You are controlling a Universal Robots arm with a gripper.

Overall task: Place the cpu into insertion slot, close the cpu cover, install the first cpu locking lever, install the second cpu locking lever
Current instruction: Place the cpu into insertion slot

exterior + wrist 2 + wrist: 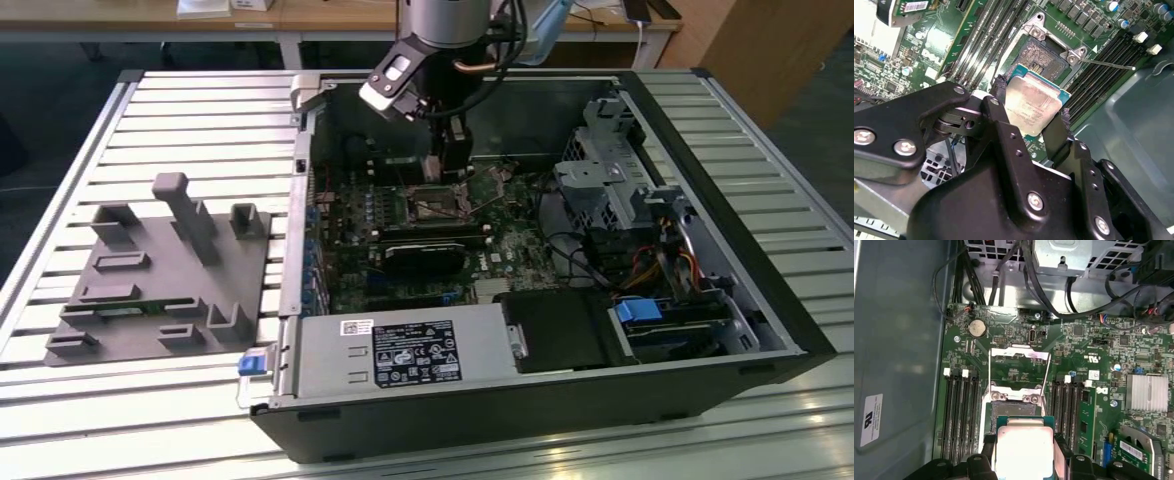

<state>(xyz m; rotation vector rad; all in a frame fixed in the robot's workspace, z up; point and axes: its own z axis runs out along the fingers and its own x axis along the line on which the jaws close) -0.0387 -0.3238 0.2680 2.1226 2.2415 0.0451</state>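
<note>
In both wrist views my gripper (1030, 109) (1024, 456) is shut on the cpu (1037, 100) (1023, 439), a flat square chip with a dull silver top and green rim. One black finger presses on each of two opposite edges. The chip hangs just above and partly in front of the insertion slot (1013, 407) (1043, 54), whose dark centre lies uncovered. The cpu cover (1019, 356), a thin silver frame, stands flipped open on the slot's far side. A thin metal lever rod (1110, 64) sticks out beside the slot. In the exterior view the gripper (454, 170) hovers over the insertion slot (438, 203) inside the open computer case.
Long black memory slots (961, 410) flank the socket on both sides. A finned heat sink (1146, 392), cable bundles (1004, 275) and a drive cage (601, 180) crowd the case. The power supply (387, 355) sits at the case's near side. A grey fixture (160, 270) lies at the exterior view's left.
</note>
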